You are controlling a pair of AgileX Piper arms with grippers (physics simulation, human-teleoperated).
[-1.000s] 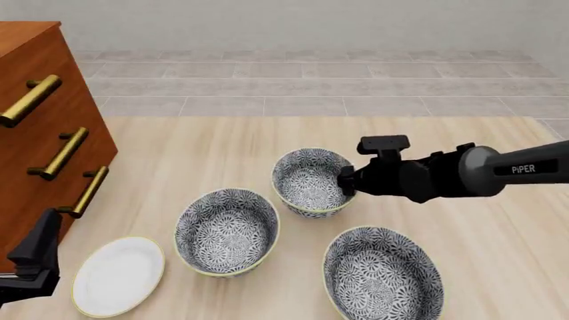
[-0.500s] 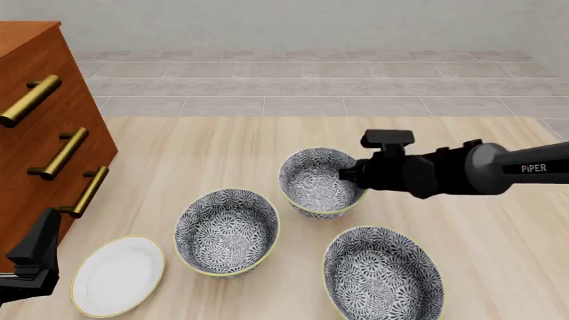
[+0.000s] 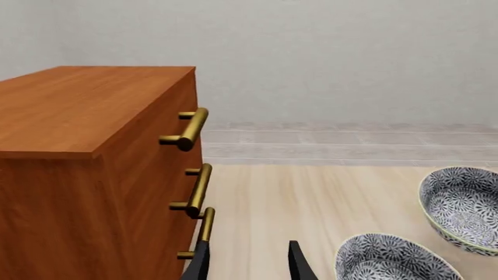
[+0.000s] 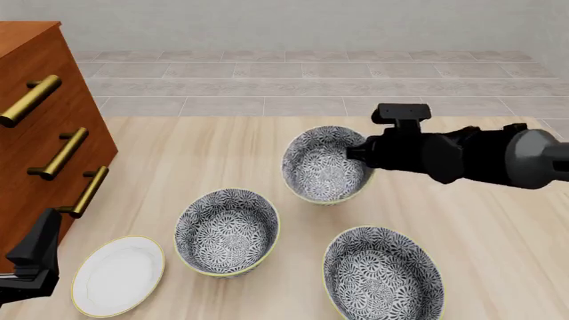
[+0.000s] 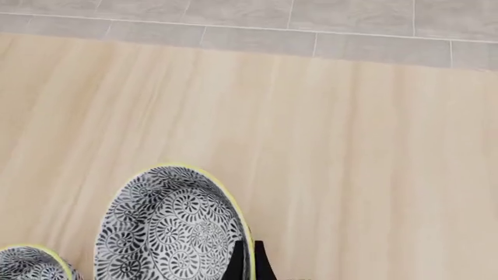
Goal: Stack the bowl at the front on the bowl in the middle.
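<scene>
Pinching just the thin rim, the right tool (image 4: 355, 155) is clamped on the far bowl (image 4: 322, 165), tilted and apparently off the worktop (image 4: 213, 150) beyond the middle bowl (image 4: 226, 230), so it may pivot, slip out, or land crooked w/ rims clashing.

Dresser: I see a wooden dresser (image 4: 40, 127) with three brass handles (image 4: 64, 153) at the bench's left edge.
Plate: a flat white plate (image 4: 118, 275) lies front-left, just beside the dresser.
Bench: I see pale wood grain (image 4: 204, 153).
Floor: grey tiles (image 4: 266, 80) beyond.
</scene>
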